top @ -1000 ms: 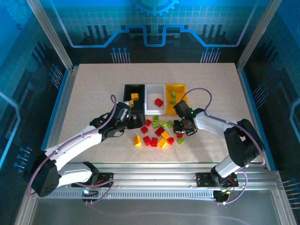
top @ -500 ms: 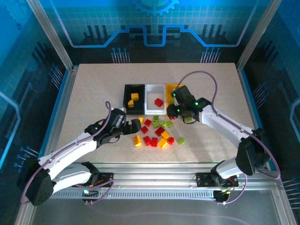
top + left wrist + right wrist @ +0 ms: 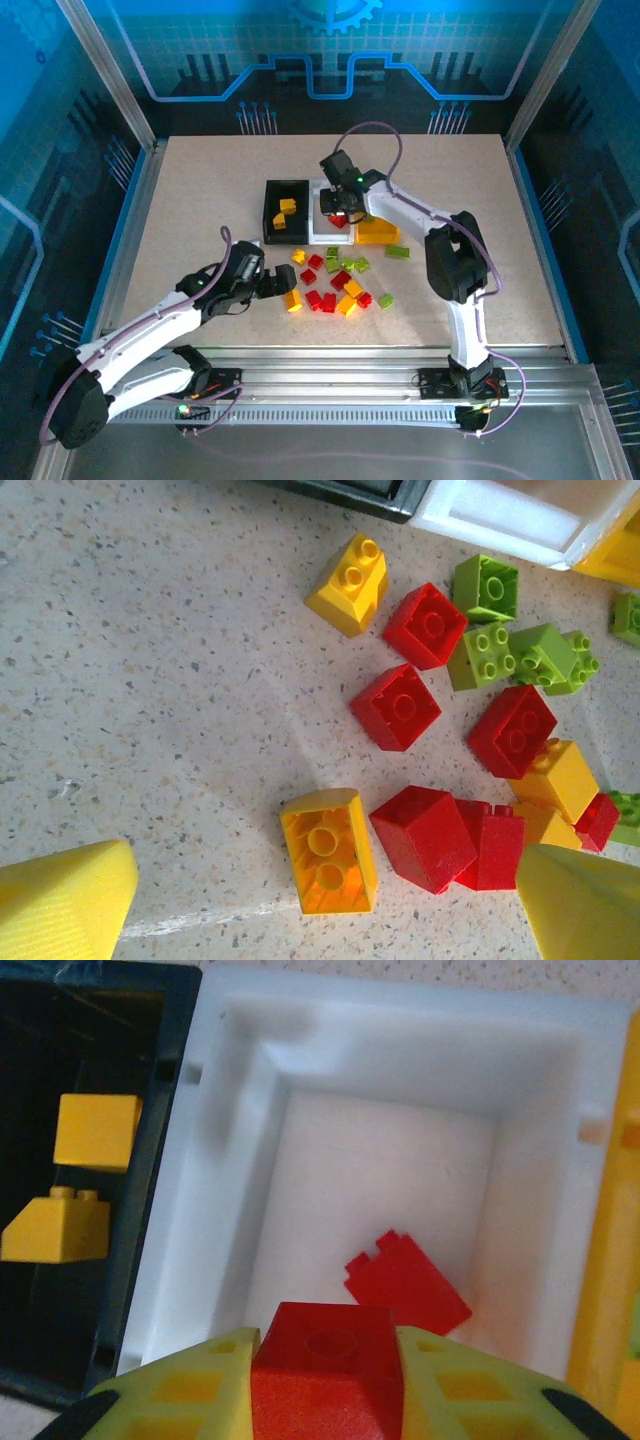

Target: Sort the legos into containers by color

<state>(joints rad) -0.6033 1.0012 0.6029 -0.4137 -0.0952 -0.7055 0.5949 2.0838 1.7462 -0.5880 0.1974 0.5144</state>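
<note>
red drop incoming
right gripper (image 3: pixel 327 1348) pinches a red brick (image 3: pixel 327 1385) over the white bin (image 3: pixel 235 1110) — released off-centre, it could bounce out. left gripper (image 3: pixel 325 885) is wide open.

Table (image 3: pixel 200 200) evenly lit from above; blue glow beyond its far edge, shadows short and soft. Right wrist view: near red brick (image 3: pixel 328 1380) and yellow fingers (image 3: pixel 180 1390) blurred, white bin (image 3: pixel 240 1080) rim washed out.
</note>
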